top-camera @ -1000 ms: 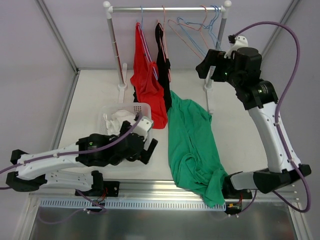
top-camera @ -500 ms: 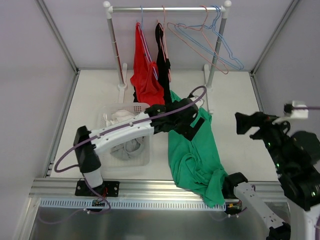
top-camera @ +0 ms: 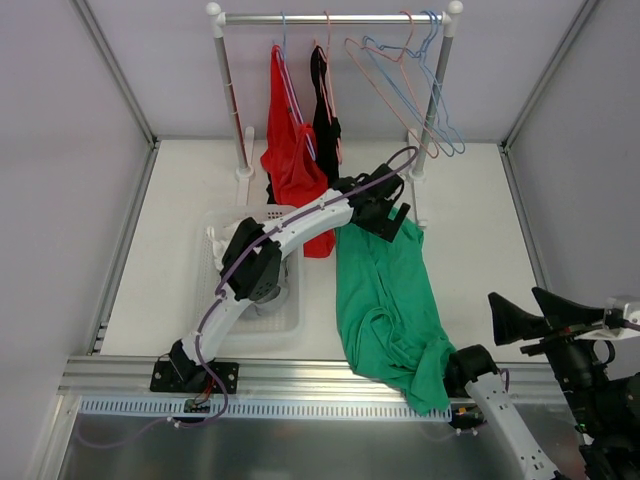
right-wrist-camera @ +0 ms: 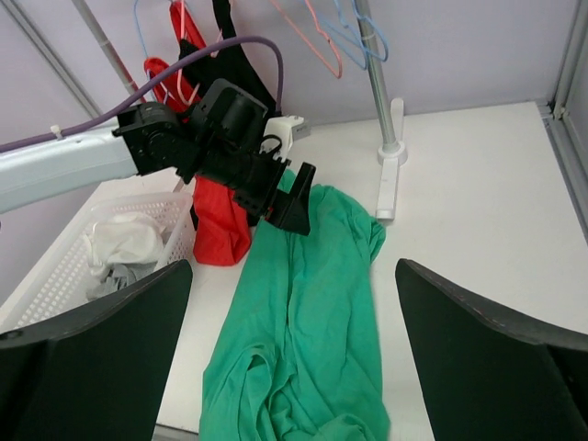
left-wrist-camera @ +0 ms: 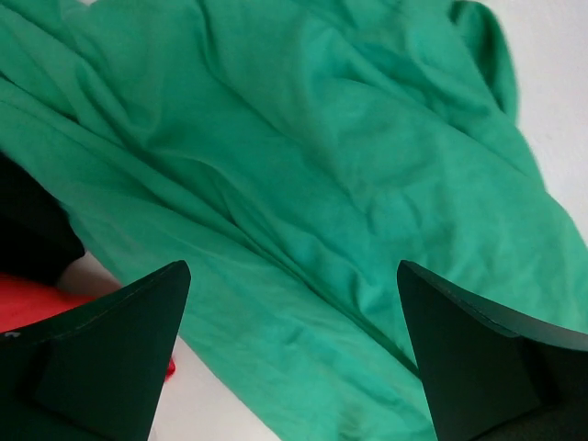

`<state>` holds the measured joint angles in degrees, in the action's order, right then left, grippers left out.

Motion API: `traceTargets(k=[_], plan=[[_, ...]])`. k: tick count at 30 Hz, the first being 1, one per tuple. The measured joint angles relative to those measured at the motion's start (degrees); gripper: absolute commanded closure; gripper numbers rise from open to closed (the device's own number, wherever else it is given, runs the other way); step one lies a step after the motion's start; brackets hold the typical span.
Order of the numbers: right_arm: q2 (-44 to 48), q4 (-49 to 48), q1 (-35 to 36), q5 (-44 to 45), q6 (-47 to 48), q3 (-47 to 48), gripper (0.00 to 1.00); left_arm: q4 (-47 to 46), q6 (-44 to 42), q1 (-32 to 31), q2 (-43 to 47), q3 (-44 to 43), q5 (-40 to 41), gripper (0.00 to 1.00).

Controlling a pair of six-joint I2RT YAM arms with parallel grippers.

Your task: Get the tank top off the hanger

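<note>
The crumpled green fabric tank top (top-camera: 385, 300) is off any hanger. It's lying flat on the white bench (top-camera: 180, 220), directly under and in front of the left fingers (top-camera: 390, 222). In the left wrist view those fingers (left-wrist-camera: 110, 349) are spread wide with nothing between them, hovering over the green cloth (left-wrist-camera: 322, 184), and I can't tell if they touch it.

The shirt's far edge sits right below the fingertips. Its near end is bunched up and spills over the bench's front edge, next to the right arm's base.

Just left of the left fingers, a red tank top (top-camera: 295, 170) and a black one (top-camera: 325, 130) hang on wire hangers from the metal rail (top-camera: 330, 17). The red hem is just beside the green edge. Behind the fingers there are a few bare pink and blue wire hangers (top-camera: 400, 70).

A white slotted plastic basket (top-camera: 290, 318) sits further left with pale cloth in it.

The right fingers (top-camera: 510, 318) are spread apart too, well off to the right and high up. Below them is bare bench, so there's plenty of room on that side (right-wrist-camera: 101, 349).
</note>
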<state>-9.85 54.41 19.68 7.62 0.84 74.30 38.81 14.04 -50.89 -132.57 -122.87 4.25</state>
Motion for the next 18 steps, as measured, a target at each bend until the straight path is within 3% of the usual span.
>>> traceTargets(k=[8,18], plan=[[0.00,1.42,0.00,-3.19,-0.22,-4.66,0.00,-0.07,5.57,1.07,-6.40,-4.46,0.28,0.01],[1.62,1.60,0.00,-3.76,-0.22,-4.94,0.01,-1.62,7.63,1.07,-10.91,-5.46,-10.23,0.01]])
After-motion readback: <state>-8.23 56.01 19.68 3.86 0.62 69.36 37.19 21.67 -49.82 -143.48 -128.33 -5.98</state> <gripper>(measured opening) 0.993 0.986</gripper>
